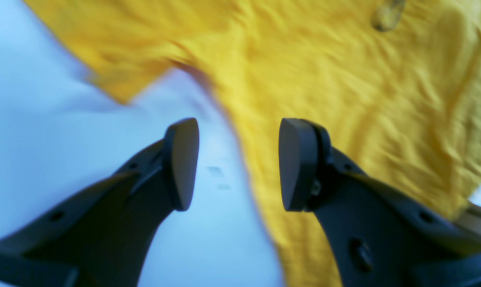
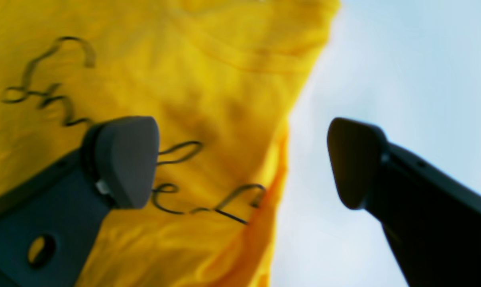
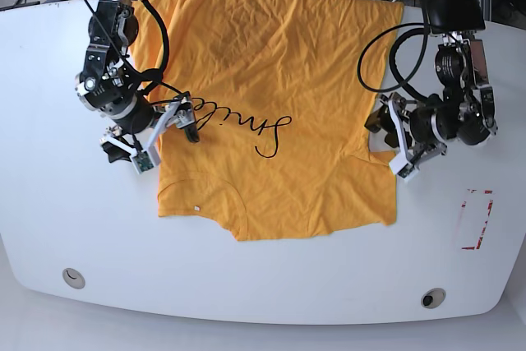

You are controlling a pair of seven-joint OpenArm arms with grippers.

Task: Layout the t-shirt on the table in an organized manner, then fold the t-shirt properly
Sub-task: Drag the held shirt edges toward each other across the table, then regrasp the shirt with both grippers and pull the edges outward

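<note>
The orange-yellow t-shirt (image 3: 271, 113) lies spread flat on the white table (image 3: 263, 293), black script facing up and collar toward the front edge. My right gripper (image 3: 152, 133) is open at the shirt's left side edge. In the right wrist view, that gripper (image 2: 240, 163) straddles the edge of the t-shirt (image 2: 208, 99), one finger over the script and the other over the bare table (image 2: 383, 59). My left gripper (image 3: 388, 144) is open at the shirt's right side below the sleeve. In the left wrist view, this gripper (image 1: 240, 163) spans the side edge of the t-shirt (image 1: 344, 99) and the table (image 1: 45, 119). Neither holds cloth.
A red-marked rectangle (image 3: 475, 219) sits on the table at the right. Two round grommet holes (image 3: 72, 277) (image 3: 433, 297) lie near the front edge. Cables and arm bases crowd the back edge behind the shirt.
</note>
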